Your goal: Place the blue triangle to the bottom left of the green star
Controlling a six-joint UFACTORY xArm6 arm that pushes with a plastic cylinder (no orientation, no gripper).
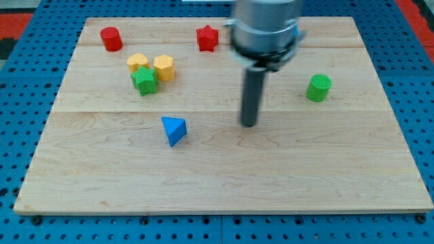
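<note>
The small blue triangular plastic block lies below and a little to the view's right of the green star-shaped block, apart from it, out on bare wood. It looks light and rigid, a hard little wedge that should slide easily on the smooth pale wooden counter. There is nothing to take hold of it with, so I'd judge the place to press is a flat side face, near its middle; a push off-centre or on a corner would likely spin it. To end at the star's lower left it wants pushing from its right-hand side, toward the view's left.

My tip is to the right of the triangle, well apart from it and farther right of the star. The arm has no hand, only the dark rod, so there is nothing to open or close.

Touching the star from above are two yellow blocks. Up and left of the star is a red cylinder, up and right a red star, far right a green cylinder.

I can read no brand, label or writing anywhere.
</note>
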